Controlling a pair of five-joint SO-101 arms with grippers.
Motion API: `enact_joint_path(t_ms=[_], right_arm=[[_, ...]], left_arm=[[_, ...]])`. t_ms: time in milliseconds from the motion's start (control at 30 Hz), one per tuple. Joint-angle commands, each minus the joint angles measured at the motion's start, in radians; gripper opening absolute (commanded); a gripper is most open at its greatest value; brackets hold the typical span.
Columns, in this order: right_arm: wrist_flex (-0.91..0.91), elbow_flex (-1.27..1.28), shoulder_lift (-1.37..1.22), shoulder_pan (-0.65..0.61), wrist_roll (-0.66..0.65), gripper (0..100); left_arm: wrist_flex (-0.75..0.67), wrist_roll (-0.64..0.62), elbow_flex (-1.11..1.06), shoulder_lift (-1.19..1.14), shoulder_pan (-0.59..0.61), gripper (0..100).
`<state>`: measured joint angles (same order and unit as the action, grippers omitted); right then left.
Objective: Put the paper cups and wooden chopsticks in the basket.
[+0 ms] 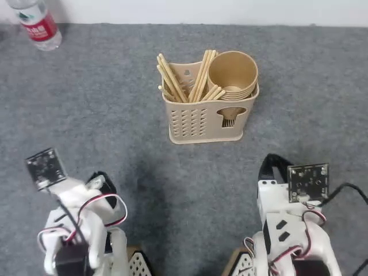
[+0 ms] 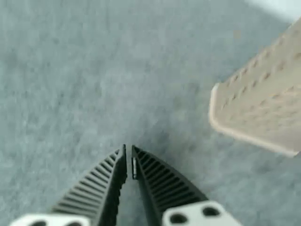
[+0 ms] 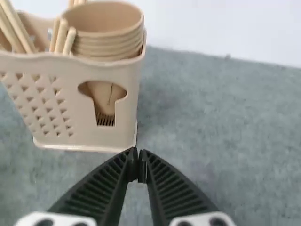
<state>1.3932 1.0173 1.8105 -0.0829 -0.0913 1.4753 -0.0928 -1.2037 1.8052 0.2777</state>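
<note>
Both arms back at my edge of the table; cups and chopsticks are in the basket.

At the far left corner of the grey mat (image 1: 103,103) I see a plastic bottle (image 1: 39,24). My left gripper (image 2: 128,149) hangs well above the mat, fingers clenched together on nothing. The basket (image 1: 195,123) stands upright mid-table, well apart from both arms: wooden chopsticks (image 1: 172,83) lean in its left compartment, stacked paper cups (image 1: 233,69) nest in its right. My right gripper (image 3: 138,153) faces the basket's front, near it, fingers likewise pressed together and empty.
</note>
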Motion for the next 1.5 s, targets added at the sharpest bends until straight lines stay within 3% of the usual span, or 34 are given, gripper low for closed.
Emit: enact_joint_path(t_ms=[0,300,467,600,733,900,1133,1300,1467], right_arm=[[0.093,0.003,0.004,-0.001,0.008,0.8],[0.143,0.193,0.004,-0.001,0.006,0.9],[0.105,0.278,0.004,0.002,0.011,0.8],[0.094,0.287,0.004,0.036,0.011,0.8],[0.051,0.374,0.004,0.119,0.011,0.8],[-0.104,0.664,0.004,0.128,0.006,0.8],[-0.081,0.667,0.004,0.128,0.006,0.8],[-0.081,0.667,0.004,0.107,0.006,0.8],[-0.081,0.667,0.002,-0.07,0.006,0.7]], left_arm=[[-0.025,0.055,-0.093,0.011,0.008,1],[-0.103,0.451,-0.216,0.015,0.002,1],[-0.215,0.296,-0.415,0.015,0.008,1],[-0.216,0.153,-0.423,0.017,0.028,1],[-0.193,0.16,-0.432,0.015,0.015,1],[-0.215,0.16,-0.479,0.014,0.015,1],[-0.216,0.253,-0.479,0.011,0.014,1],[-0.215,0.252,-0.479,0.011,-0.112,1],[-0.215,0.23,-0.479,0.011,-0.292,1]])
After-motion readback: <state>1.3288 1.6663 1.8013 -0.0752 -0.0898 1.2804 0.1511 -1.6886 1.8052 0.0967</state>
